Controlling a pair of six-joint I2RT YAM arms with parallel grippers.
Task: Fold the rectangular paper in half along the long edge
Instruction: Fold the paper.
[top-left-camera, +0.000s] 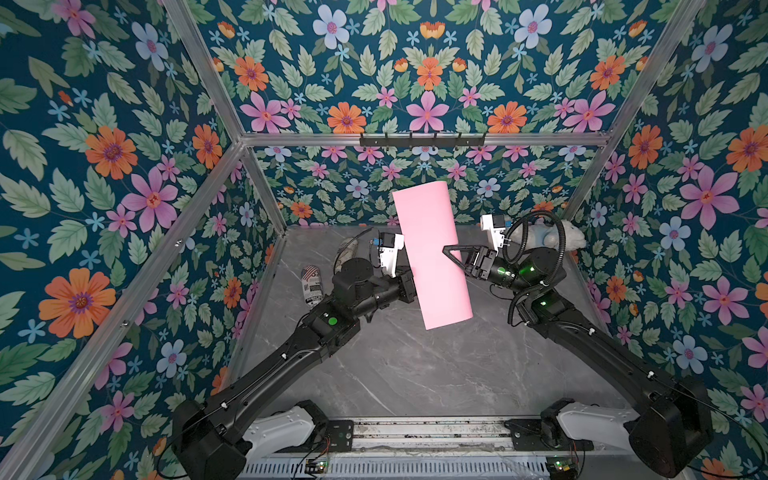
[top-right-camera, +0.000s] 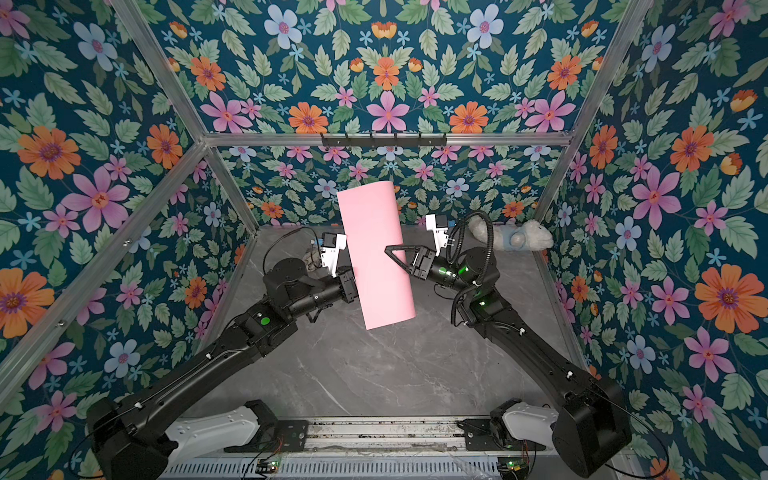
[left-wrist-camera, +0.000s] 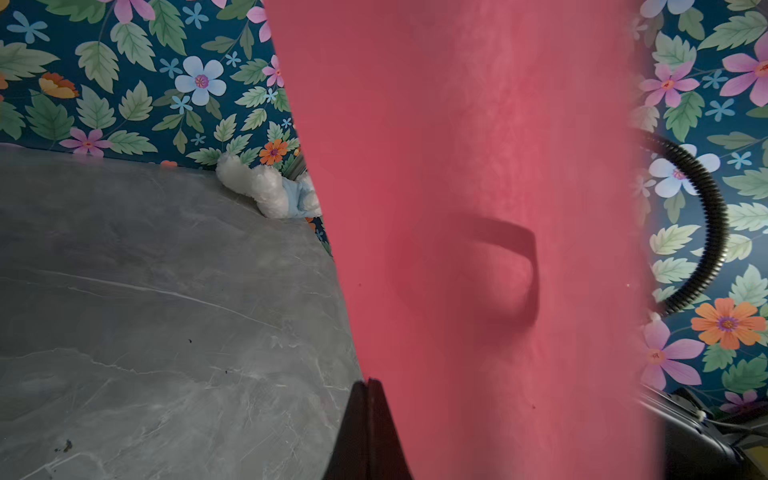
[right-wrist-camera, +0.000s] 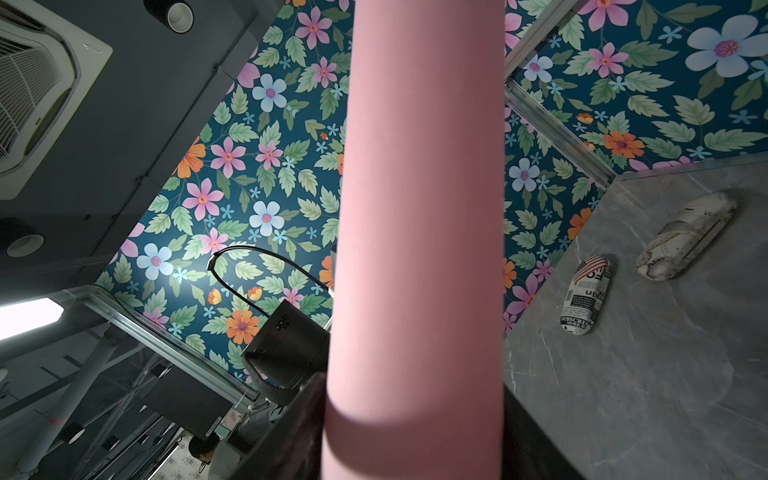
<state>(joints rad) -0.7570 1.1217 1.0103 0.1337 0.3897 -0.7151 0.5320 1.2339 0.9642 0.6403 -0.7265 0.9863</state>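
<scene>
The rectangular paper (top-left-camera: 428, 224) (top-right-camera: 374, 232) is a plain light-pink sheet held up in the air above the grey table, bowed into a long curve and tilted. My left gripper (left-wrist-camera: 368, 386) is shut on the paper's (left-wrist-camera: 478, 166) edge; in both top views its fingertips are hidden behind the sheet. My right gripper (top-left-camera: 451, 253) (top-right-camera: 392, 251) reaches in from the right at mid-height. In the right wrist view its jaws (right-wrist-camera: 415, 436) stand wide apart, with the curved paper (right-wrist-camera: 419, 166) filling the gap between them.
A white and blue plush toy (top-left-camera: 544, 239) (left-wrist-camera: 270, 187) lies at the back right corner. A newspaper-print pouch (top-left-camera: 312, 286) (right-wrist-camera: 586, 295) and a worn pale object (right-wrist-camera: 685, 237) lie at the back left. The grey marble table (top-left-camera: 415, 374) is walled by floral panels.
</scene>
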